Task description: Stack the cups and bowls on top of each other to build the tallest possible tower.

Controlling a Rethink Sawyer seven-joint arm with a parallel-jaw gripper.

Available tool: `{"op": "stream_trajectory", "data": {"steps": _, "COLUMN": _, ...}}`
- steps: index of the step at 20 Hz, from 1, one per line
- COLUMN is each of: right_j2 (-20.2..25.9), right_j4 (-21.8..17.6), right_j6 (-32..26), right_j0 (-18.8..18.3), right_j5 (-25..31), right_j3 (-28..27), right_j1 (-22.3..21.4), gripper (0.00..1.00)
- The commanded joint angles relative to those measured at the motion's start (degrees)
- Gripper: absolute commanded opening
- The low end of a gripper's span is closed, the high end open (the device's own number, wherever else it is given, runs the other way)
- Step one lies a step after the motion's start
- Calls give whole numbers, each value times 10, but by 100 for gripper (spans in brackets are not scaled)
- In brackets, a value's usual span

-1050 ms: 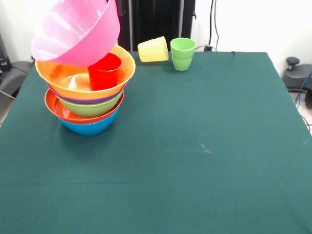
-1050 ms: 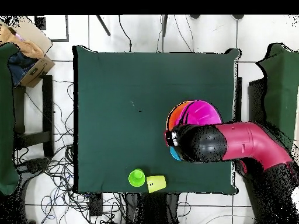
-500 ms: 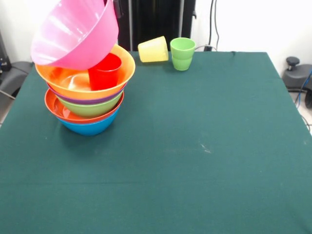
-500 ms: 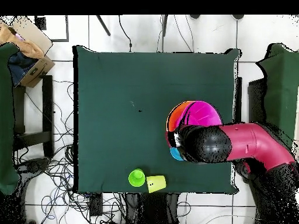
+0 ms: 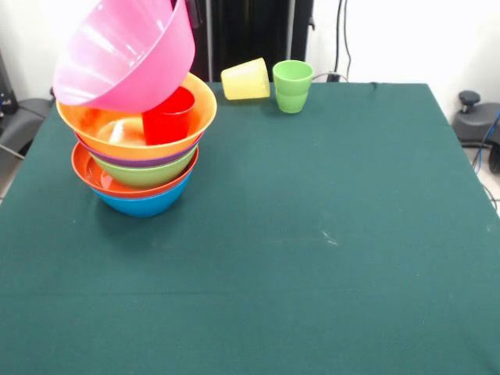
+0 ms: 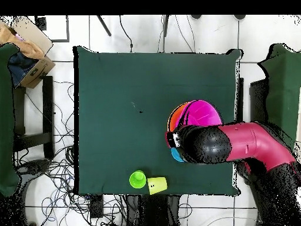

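A: Item one, the tower [image 5: 139, 168]?

B: Far left part of the green table [image 5: 312, 234] in the front view. Nested from the bottom: big blue bowl [image 5: 144, 205], red-orange bowl [image 5: 105, 181], green bowl [image 5: 148, 172], a thin purple rim [image 5: 141, 162], then the large yellow-orange bowl [image 5: 94, 117] on top.

A: Contents of the top bowl?

B: One red cup [image 5: 168, 117], upright, standing inside it toward its right side.

A: The pink bowl [image 5: 125, 51]?

B: Held tilted above the tower's left half, mouth facing up and left, its lower wall just over the red cup and the yellow-orange rim. Whether it touches them cannot be told.

A: Remaining cups?

B: Yellow cup [image 5: 245, 79] lying on its side at the far edge; light green cup [image 5: 293, 86] upright just to its right, touching or nearly so.

A: Gripper?

B: Mostly hidden. The overhead view shows the red and black arm [image 6: 247, 144] over the tower, covering it; the grip on the pink bowl is clenched, not released.
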Motion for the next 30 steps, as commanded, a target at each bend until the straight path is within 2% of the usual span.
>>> {"op": "stream_trajectory", "data": {"steps": 1, "right_j2": 19, "right_j4": -42, "right_j6": -102, "right_j0": 8, "right_j5": -13, "right_j3": 20, "right_j1": 27, "gripper": 0}}
{"op": "stream_trajectory", "data": {"steps": 10, "right_j2": 21, "right_j4": -51, "right_j6": -102, "right_j0": 0, "right_j5": -22, "right_j3": 24, "right_j1": 35, "gripper": 0}}
{"op": "stream_trajectory", "data": {"steps": 19, "right_j2": 22, "right_j4": -76, "right_j6": -114, "right_j0": -25, "right_j5": -60, "right_j3": 38, "right_j1": 69, "gripper": 0}}
{"op": "stream_trajectory", "data": {"steps": 30, "right_j2": 31, "right_j4": -86, "right_j6": -103, "right_j0": -27, "right_j5": -54, "right_j3": 36, "right_j1": 71, "gripper": 0}}
